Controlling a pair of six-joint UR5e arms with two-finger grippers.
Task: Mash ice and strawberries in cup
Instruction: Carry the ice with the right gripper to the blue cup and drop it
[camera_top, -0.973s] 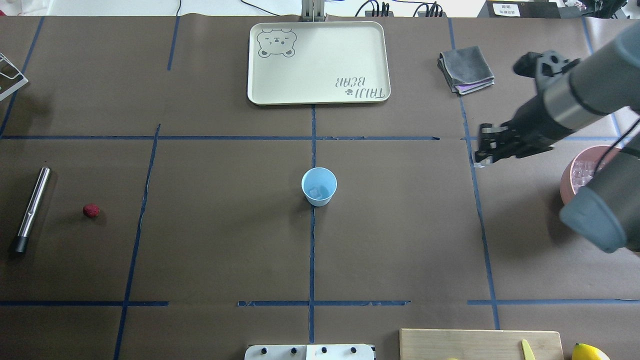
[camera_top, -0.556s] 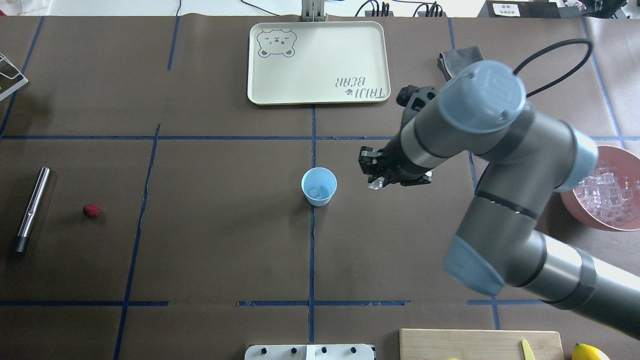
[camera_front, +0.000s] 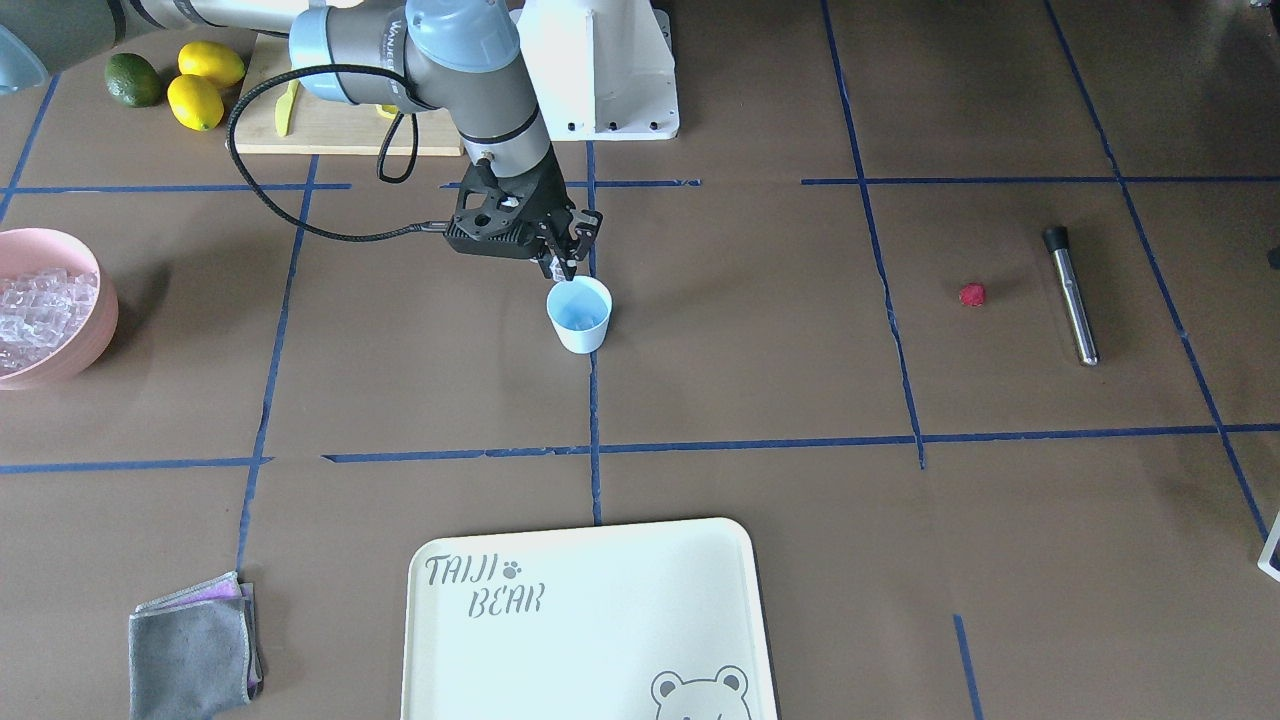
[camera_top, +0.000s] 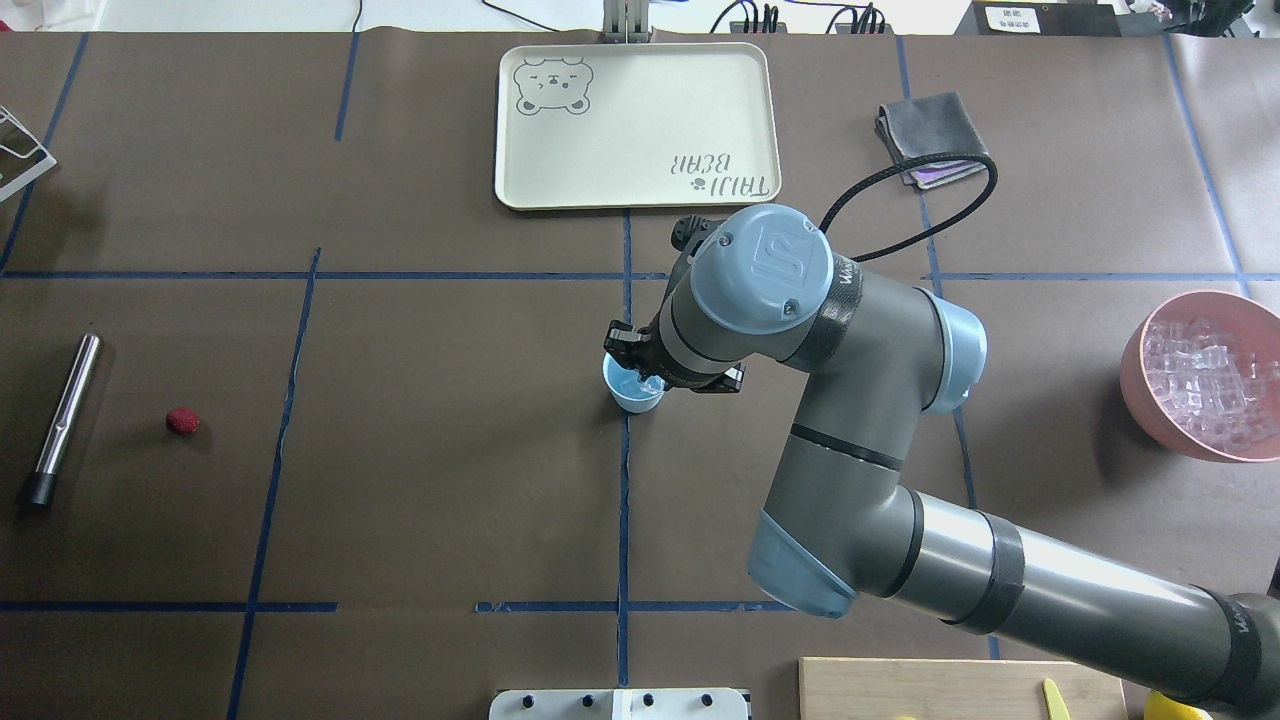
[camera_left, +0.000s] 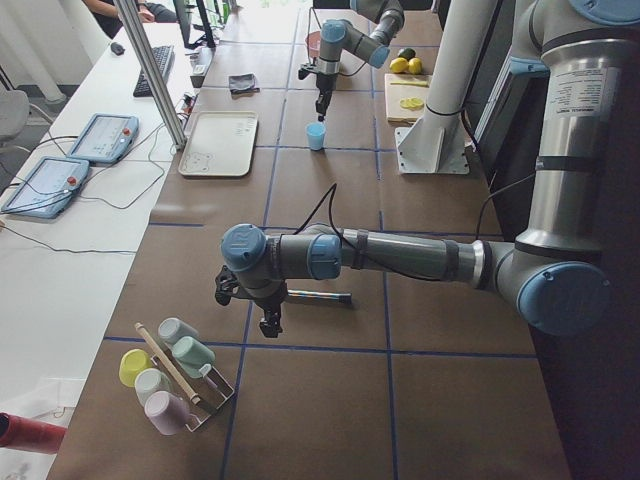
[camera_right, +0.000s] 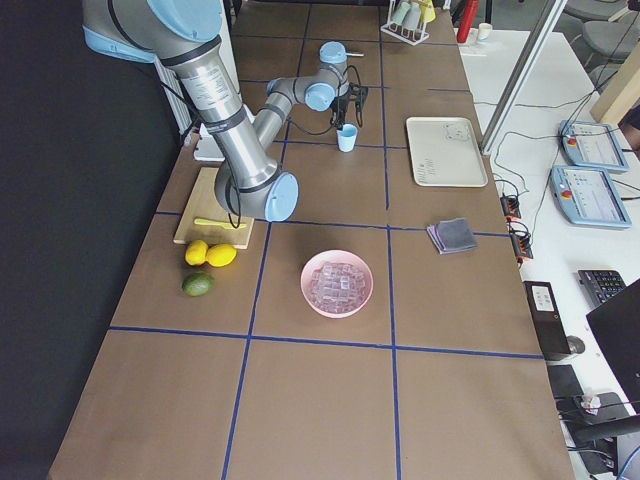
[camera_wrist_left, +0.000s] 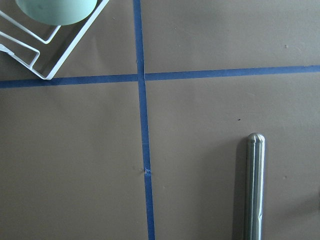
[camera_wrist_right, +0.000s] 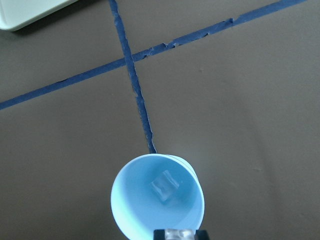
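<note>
A wide brown table (camera_top: 400, 500) is crossed with blue tape lines (camera_top: 623, 500). The robot's right arm (camera_top: 880, 400), grey with pale blue joints, now stretches from the near right corner to the table's middle. 1 second ago it was drawn back beside the pink bowl (camera_front: 98, 320) of ice at the right edge, and it has swung across since. The left arm (camera_left: 400, 257) reaches low over the table's far left end and is seen only from the side. A cream tray (camera_top: 630, 120) printed with a bear lies beyond the middle, apart from everything else.

At the centre the light blue cup (camera_front: 580, 330) stands upright on a tape line. The right gripper (camera_front: 560, 265) hangs just above the cup's mouth, at its rim, pinched closed on 1 clear ice cube (camera_wrist_right: 180, 233). 1 other cube (camera_wrist_right: 165, 186) already lies on the cup's bottom. This looks like a second delivery of ice, with the drop not yet made.

Well off to the left, a steel muddler (camera_top: 66, 415) lies flat with the small red strawberry (camera_top: 182, 421) near it, both where they were 1 second ago. The left gripper (camera_left: 270, 322) hovers near the muddler's end. I cannot tell whether its fingers are apart or together. By my reading, the berry and the mashing are yet to come.
</note>
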